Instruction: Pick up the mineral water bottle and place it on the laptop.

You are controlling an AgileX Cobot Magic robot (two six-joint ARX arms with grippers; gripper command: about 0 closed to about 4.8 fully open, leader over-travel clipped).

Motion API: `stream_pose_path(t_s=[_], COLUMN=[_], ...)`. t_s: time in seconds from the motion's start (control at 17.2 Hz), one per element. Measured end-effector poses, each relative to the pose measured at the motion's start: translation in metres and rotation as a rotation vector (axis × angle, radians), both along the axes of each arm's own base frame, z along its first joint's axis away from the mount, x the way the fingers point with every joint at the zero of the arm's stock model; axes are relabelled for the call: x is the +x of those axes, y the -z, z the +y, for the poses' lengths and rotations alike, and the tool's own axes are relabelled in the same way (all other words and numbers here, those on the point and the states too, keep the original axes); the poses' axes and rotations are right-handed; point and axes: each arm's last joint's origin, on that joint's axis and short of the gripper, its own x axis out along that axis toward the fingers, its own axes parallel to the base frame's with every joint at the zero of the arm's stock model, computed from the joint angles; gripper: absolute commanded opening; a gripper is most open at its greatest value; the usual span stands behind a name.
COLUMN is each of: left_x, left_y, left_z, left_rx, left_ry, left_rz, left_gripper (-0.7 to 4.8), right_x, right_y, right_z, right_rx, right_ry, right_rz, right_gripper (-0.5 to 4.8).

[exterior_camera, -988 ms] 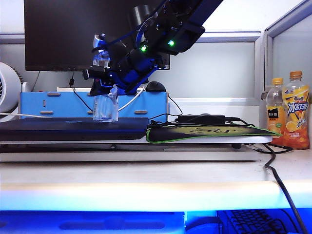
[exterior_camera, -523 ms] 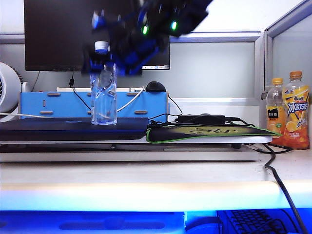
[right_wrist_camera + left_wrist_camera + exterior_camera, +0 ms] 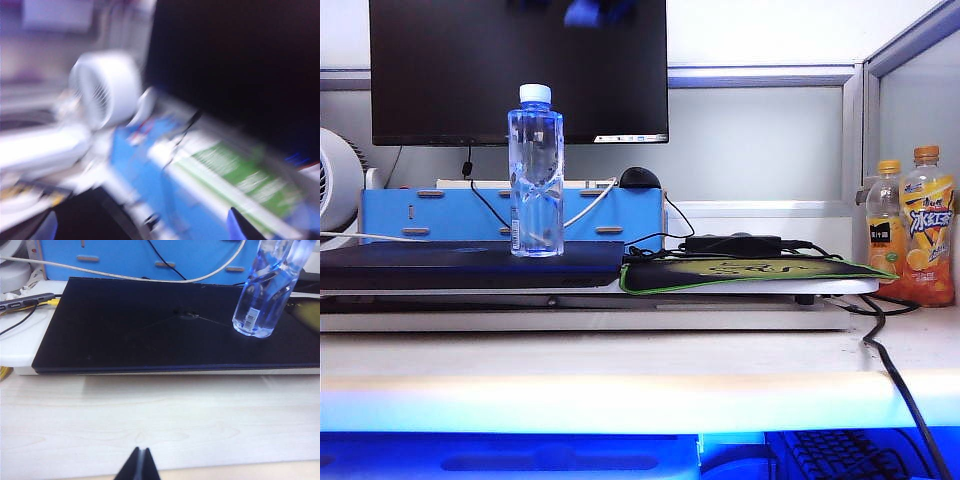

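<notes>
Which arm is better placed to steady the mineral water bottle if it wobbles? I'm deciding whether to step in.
Probably the left. The left gripper, shut, sits low at the desk edge facing the laptop, where the mineral water bottle stands upright. The open right gripper is raised, facing the monitor.

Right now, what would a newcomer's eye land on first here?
The mineral water bottle stands upright and alone on the laptop, left of centre before the monitor. The right gripper, open, is a blue blur at the top edge; the left gripper is shut, low over the table.
</notes>
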Motion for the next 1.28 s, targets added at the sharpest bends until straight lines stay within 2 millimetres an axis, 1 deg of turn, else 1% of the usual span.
stream_pose_path(t_s=[0.06, 0.12, 0.17, 0.23, 0.29, 0.41, 0.52, 0.58, 0.7, 0.81, 0.87, 0.99, 1.1, 1.16, 1.28], left_x=[0.000, 0.000, 0.000, 0.000, 0.000, 0.000, 0.000, 0.000, 0.000, 0.000, 0.000, 0.000, 0.000, 0.000, 0.000], left_y=[0.000, 0.000, 0.000, 0.000, 0.000, 0.000, 0.000, 0.000, 0.000, 0.000, 0.000, 0.000, 0.000, 0.000, 0.000], left_z=[0.000, 0.000, 0.000, 0.000, 0.000, 0.000, 0.000, 0.000, 0.000, 0.000, 0.000, 0.000, 0.000, 0.000, 0.000], left_rx=[0.000, 0.000, 0.000, 0.000, 0.000, 0.000, 0.000, 0.000, 0.000, 0.000, 0.000, 0.000, 0.000, 0.000, 0.000], left_ry=[0.000, 0.000, 0.000, 0.000, 0.000, 0.000, 0.000, 0.000, 0.000, 0.000, 0.000, 0.000, 0.000, 0.000, 0.000], left_rz=[0.000, 0.000, 0.000, 0.000, 0.000, 0.000, 0.000, 0.000, 0.000, 0.000, 0.000, 0.000, 0.000, 0.000, 0.000], left_gripper=[-0.02, -0.02, -0.02, -0.02, -0.02, -0.02, -0.02, -0.02, -0.02, -0.02, -0.02, -0.02, -0.02, -0.02, -0.02], right_x=[-0.008, -0.025, -0.046, -0.060, -0.086, -0.135, -0.180, -0.223, -0.264, -0.294, -0.311, -0.334, -0.349, -0.351, -0.339], right_y=[-0.013, -0.037, -0.061, -0.077, -0.102, -0.138, -0.163, -0.176, -0.178, -0.173, -0.164, -0.149, -0.134, -0.117, -0.085], right_z=[-0.007, -0.021, -0.038, -0.050, -0.071, -0.111, -0.148, -0.185, -0.220, -0.247, -0.263, -0.286, -0.299, -0.301, -0.291], right_rx=[0.008, 0.019, 0.024, 0.033, 0.057, 0.092, 0.139, 0.151, 0.141, 0.111, 0.063, -0.003, -0.064, -0.125, -0.185], right_ry=[0.017, 0.028, 0.030, 0.030, 0.035, 0.064, 0.112, 0.190, 0.260, 0.326, 0.407, 0.519, 0.555, 0.571, 0.573], right_rz=[-0.008, -0.020, -0.027, -0.039, -0.071, -0.108, -0.176, -0.216, -0.214, -0.195, -0.161, -0.101, -0.055, -0.008, 0.067], right_gripper=[-0.15, -0.04, -0.04, -0.04, -0.04, -0.04, -0.04, -0.04, -0.04, -0.04, -0.04, -0.04, -0.04, -0.04, -0.04])
